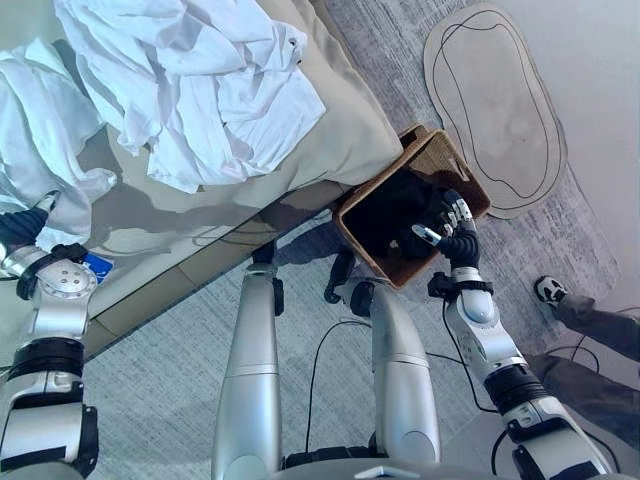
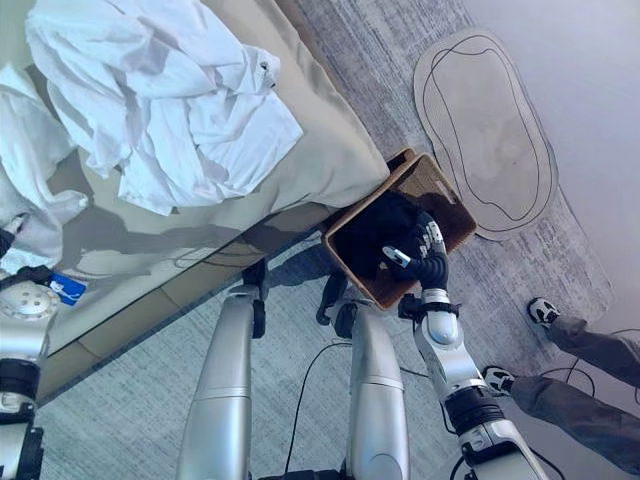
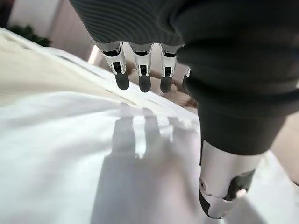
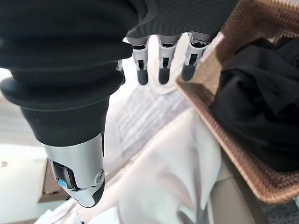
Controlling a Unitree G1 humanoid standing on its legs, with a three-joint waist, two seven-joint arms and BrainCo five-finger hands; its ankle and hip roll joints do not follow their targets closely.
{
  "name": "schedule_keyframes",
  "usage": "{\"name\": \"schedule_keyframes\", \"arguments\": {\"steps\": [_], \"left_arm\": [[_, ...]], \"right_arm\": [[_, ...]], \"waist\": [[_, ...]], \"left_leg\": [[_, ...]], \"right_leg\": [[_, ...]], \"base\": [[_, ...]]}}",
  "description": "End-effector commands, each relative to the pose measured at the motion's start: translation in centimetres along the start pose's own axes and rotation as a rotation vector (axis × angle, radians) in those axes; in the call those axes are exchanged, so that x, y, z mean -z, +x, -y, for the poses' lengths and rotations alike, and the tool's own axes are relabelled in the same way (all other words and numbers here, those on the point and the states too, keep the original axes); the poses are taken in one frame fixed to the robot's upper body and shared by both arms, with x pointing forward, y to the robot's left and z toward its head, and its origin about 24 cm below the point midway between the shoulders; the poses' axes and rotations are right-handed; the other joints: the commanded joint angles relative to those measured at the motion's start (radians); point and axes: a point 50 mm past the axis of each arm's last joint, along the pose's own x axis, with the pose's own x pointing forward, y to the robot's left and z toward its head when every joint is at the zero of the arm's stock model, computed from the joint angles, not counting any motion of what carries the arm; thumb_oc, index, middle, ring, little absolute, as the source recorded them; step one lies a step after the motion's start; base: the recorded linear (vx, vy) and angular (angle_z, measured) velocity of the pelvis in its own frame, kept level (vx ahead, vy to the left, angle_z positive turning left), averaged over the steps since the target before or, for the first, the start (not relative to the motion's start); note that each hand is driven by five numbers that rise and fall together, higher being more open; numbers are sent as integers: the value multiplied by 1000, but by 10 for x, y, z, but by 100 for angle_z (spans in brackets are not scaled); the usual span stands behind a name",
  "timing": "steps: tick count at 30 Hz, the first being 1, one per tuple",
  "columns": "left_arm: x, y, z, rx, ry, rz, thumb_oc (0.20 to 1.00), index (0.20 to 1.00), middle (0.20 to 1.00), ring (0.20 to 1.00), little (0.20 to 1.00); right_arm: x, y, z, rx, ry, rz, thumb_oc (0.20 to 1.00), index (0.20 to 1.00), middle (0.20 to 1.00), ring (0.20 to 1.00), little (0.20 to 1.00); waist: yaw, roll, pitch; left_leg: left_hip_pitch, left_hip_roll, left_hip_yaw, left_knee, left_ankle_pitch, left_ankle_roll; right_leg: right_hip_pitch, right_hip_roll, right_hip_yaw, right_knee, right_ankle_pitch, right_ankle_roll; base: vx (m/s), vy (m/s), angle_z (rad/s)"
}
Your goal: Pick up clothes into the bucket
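1. Where the bed's (image 1: 340, 130) near corner ends, a brown woven basket (image 1: 452, 165) stands on the grey carpet (image 1: 180, 370), touching the mattress edge, with black clothing (image 1: 395, 205) inside it
2. White clothes (image 1: 190, 85) lie heaped across the bed top, reaching close to its near edge; a second white piece (image 1: 35, 130) lies at the bed's left side
3. An oval rug (image 1: 500, 105) lies beyond the basket, with its edge right by the basket; a person's legs and shoe (image 1: 548, 290) are at the right
4. The right hand (image 1: 445, 225) hangs over the basket's near rim, fingers straight, holding nothing
5. The left hand (image 3: 224, 93) hovers just above white cloth, fingers (image 3: 142, 77) relaxed and apart, released
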Motion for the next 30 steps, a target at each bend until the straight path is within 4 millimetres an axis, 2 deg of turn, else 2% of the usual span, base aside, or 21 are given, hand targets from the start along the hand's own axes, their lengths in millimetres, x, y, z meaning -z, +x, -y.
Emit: {"name": "schedule_keyframes", "arguments": {"steps": [1, 4, 6, 7, 8, 9, 10, 13, 17, 22, 26, 28, 29, 30], "left_arm": [[-18, 12, -7, 86, -10, 145, 1000, 1000, 1000, 1000, 1000], [-23, 11, 2, 183, -13, 158, 1000, 1000, 1000, 1000, 1000], [-8, 11, 11, 269, 68, 68, 1000, 1000, 1000, 1000, 1000], [-6, 12, 15, 302, 78, 29, 598, 598, 598, 598, 598], [-7, 12, 16, 303, 77, 30, 307, 307, 307, 307, 307], [-7, 15, 17, 313, 82, 17, 200, 200, 200, 200, 200], [-1, 19, 16, 325, 110, -13, 200, 200, 200, 200, 200], [5, 12, 21, 373, 109, -29, 200, 200, 200, 200, 200], [5, -3, 29, 419, 73, -13, 200, 200, 200, 200, 200], [20, -23, 38, 471, 68, -80, 200, 200, 200, 200, 200], [44, -41, 41, 508, 87, -187, 200, 200, 200, 200, 200], [51, -59, 45, 539, 48, -231, 200, 200, 200, 200, 200], [52, -60, 45, 539, 48, -232, 200, 200, 200, 200, 200], [58, -71, 46, 557, 20, -262, 200, 200, 200, 200, 200]], "right_arm": [[-10, -7, 10, 8, 37, 69, 1000, 1000, 1000, 1000, 1000], [-10, -5, 15, 17, 25, 67, 1000, 1000, 1000, 1000, 1000], [-11, -3, 17, 15, 22, 64, 1000, 1000, 1000, 1000, 1000], [-10, -3, 18, 16, 23, 58, 1000, 1000, 1000, 1000, 1000], [-10, -3, 18, 18, 23, 59, 1000, 1000, 1000, 1000, 1000], [-8, -2, 16, 8, 24, 49, 1000, 1000, 1000, 1000, 1000], [-8, -1, 14, 5, 32, 47, 1000, 1000, 1000, 1000, 1000], [-7, -1, 12, -4, 36, 44, 1000, 1000, 1000, 1000, 1000], [-3, -3, 17, 22, 28, 28, 1000, 1000, 1000, 1000, 1000], [6, -4, 22, 53, 22, -14, 1000, 1000, 1000, 1000, 1000], [13, -4, 20, 53, 16, -43, 1000, 1000, 1000, 1000, 1000], [16, -5, 23, 68, 5, -60, 1000, 1000, 1000, 1000, 1000], [16, -5, 23, 67, 5, -60, 1000, 1000, 1000, 1000, 1000], [20, -6, 25, 76, -7, -81, 1000, 1000, 1000, 1000, 1000]], "waist": [[-9, 24, -57], [-16, 36, -60], [-27, 42, -62], [-30, 43, -63], [-29, 43, -63], [-36, 44, -65], [-40, 42, -68], [-43, 44, -76], [-40, 54, -86], [-34, 62, -107], [-32, 65, -117], [-18, 72, -126], [-19, 72, -123], [-10, 77, -132]], "left_leg": [[-12, 40, -44, 60, -82, 17], [-21, 33, -39, 64, -82, 20], [-25, 35, -34, 64, -82, 22], [-29, 36, -32, 66, -82, 23], [-29, 36, -32, 67, -82, 23], [-31, 37, -29, 69, -82, 24], [-31, 41, -25, 70, -83, 24], [-32, 44, -21, 73, -83, 25], [-21, 40, -23, 57, -77, 25], [27, 37, -18, 21, -71, 25], [102, 42, -14, -28, -63, 24], [175, 43, -11, -82, -55, 23], [180, 43, -12, -85, -53, 23], [235, 44, -11, -123, -46, 22]], "right_leg": [[13, -76, 74, -133, 156, 141], [2, -79, 78, -131, 156, 142], [-7, -78, 85, -127, 157, 141], [-11, -77, 89, -126, 158, 141], [-12, -78, 89, -126, 158, 141], [-14, -77, 90, -125, 159, 140], [-17, -75, 91, -125, 161, 140], [-19, -75, 94, -127, 165, 142], [-13, -79, 91, -134, 167, 145], [25, -81, 86, -155, 171, 146], [97, -80, 79, -202, 185, 151], [168, -83, 71, -248, 196, 155], [173, -82, 69, -251, 197, 155], [226, -83, 65, -286, 206, 157]], "base": [[-8, 43, -3], [-6, 71, -1], [-9, 56, 3], [-5, 39, 2], [0, 0, 0], [0, 0, 0], [7, 37, -4], [14, 31, -7], [11, 7, -3], [0, 0, 0], [12, -6, 0], [52, -32, 1], [70, -19, 1], [45, -1, 2]]}}
